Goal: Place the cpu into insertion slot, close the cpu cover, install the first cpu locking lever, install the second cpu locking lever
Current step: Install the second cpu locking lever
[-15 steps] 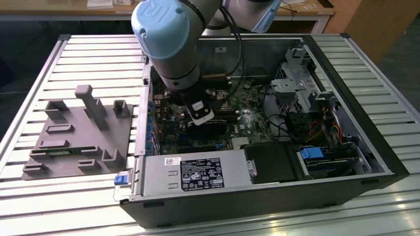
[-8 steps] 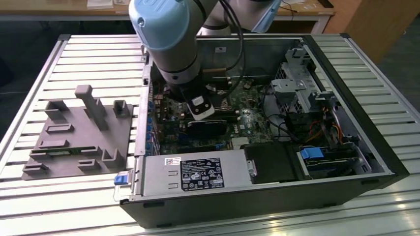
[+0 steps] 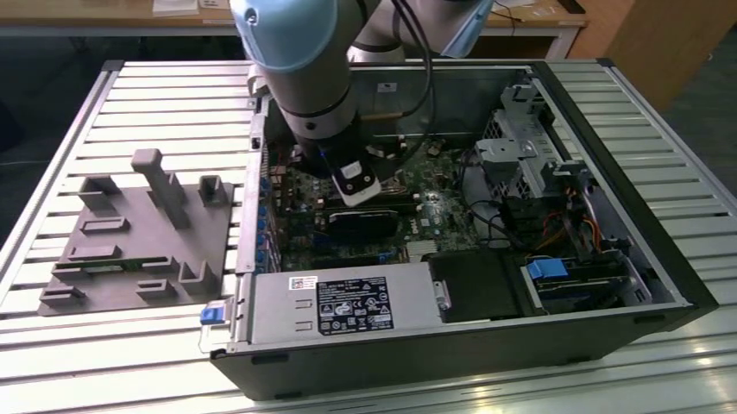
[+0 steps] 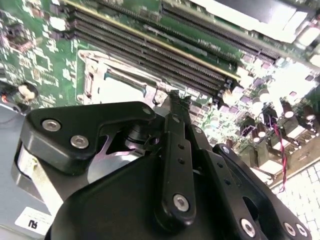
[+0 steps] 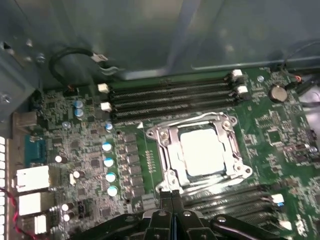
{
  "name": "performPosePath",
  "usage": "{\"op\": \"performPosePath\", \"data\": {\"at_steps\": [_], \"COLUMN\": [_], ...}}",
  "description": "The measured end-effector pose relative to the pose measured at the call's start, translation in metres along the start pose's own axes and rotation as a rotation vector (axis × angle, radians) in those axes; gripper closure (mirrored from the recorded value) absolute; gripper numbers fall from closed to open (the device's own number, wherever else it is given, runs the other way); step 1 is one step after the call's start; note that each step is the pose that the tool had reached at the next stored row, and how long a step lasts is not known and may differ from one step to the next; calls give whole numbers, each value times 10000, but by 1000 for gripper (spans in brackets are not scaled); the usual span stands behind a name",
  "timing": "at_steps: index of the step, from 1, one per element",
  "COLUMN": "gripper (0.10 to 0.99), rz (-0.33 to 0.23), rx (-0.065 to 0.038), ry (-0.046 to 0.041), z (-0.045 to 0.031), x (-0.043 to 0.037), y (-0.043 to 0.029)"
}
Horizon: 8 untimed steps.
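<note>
I see my black hand pressed together, pinching nothing, its tips at the near edge of the square silver-rimmed insertion slot. The flat silvery-grey cpu lies inside it, under the closed thin silver cpu cover, with long black memory slots close by on either side.

Pale-blue and silver arm, black cable, black screw-studded tool.
</note>
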<state>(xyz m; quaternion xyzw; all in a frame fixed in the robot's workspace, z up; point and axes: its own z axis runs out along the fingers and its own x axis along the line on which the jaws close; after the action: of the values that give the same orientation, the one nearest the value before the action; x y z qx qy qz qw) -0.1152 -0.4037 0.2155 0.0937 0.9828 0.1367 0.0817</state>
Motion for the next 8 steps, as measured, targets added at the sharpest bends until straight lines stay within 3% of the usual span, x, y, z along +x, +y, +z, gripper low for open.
{"op": "performPosePath", "data": {"at_steps": [2,8], "gripper": [984,984], "rz": [17,20], "rx": [116,281], "ry": [-29,-33], "z": [5,32], "x": [-34,-166], "y": [7,37]}}
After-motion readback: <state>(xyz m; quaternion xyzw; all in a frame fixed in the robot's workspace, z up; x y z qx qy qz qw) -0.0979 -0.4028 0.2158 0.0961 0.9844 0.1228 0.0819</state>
